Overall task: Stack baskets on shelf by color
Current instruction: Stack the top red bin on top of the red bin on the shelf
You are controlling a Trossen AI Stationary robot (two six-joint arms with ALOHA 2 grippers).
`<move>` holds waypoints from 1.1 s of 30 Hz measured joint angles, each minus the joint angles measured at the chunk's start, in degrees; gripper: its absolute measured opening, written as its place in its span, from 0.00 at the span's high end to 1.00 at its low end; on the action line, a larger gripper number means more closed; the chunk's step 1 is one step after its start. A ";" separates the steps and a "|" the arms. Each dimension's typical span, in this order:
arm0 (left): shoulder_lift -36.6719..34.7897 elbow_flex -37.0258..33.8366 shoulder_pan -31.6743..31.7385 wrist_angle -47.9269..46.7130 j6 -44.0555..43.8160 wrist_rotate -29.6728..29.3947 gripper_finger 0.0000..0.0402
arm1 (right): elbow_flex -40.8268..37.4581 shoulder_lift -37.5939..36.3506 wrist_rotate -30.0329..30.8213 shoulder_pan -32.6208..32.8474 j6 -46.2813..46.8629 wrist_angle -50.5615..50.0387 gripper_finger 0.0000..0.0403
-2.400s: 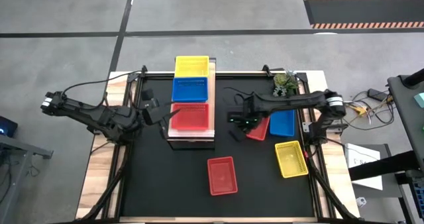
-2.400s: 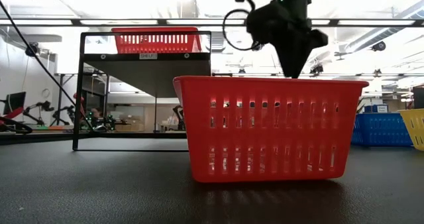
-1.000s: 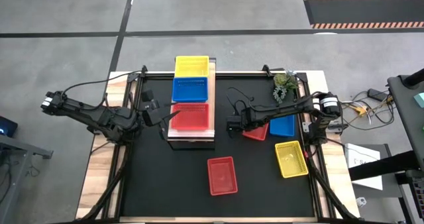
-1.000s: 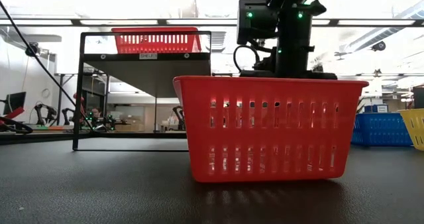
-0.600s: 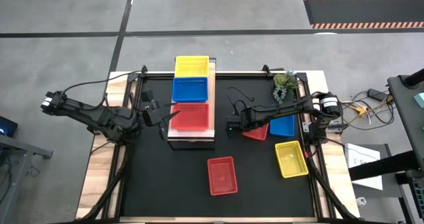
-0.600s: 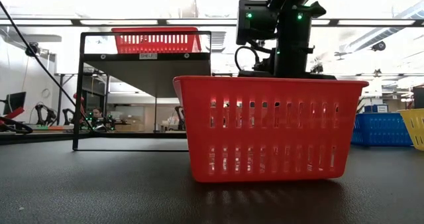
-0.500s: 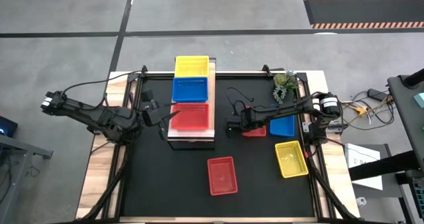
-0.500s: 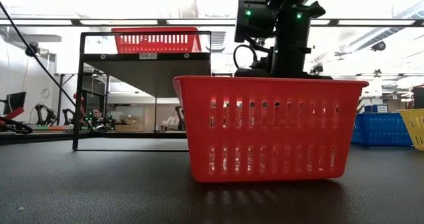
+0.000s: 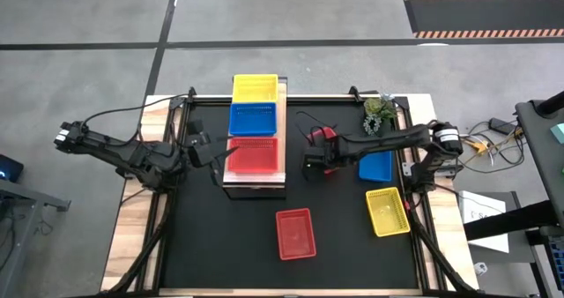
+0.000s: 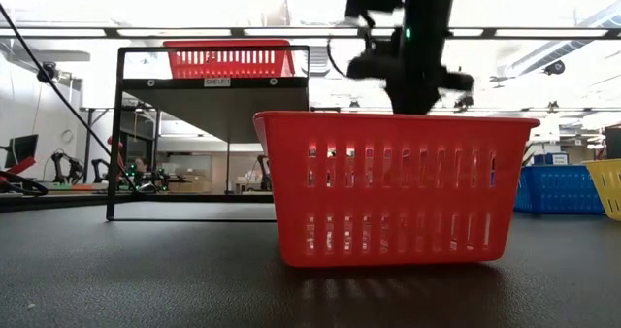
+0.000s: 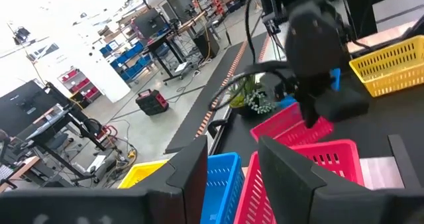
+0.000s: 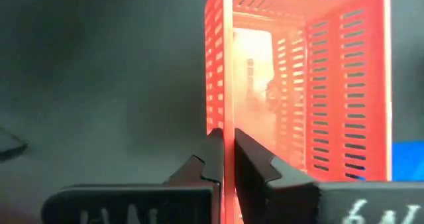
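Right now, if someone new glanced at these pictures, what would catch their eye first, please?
Probably the right gripper, shut on the rim of a red basket and holding it off the table between the shelf and a blue basket. Next, the yellow, blue and red baskets lined up on the shelf, with the left gripper waiting beside them.

Slotted glossy red plastic basket [image 10: 396, 187] on a matt black tabletop [image 10: 146, 270] with pale wood edges [image 9: 132, 236]. Behind the basket, shelf [image 10: 212, 134] with dark metal frame and light wood-grain plank top [image 9: 282, 130]. Matt black gripper fingers [image 12: 213, 159] on smooth red plastic wall [image 12: 222, 85].
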 joint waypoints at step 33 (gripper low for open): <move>-0.32 0.02 -0.01 2.20 -0.04 0.04 0.71 | 40.10 0.21 2.99 9.56 -42.21 -22.69 0.98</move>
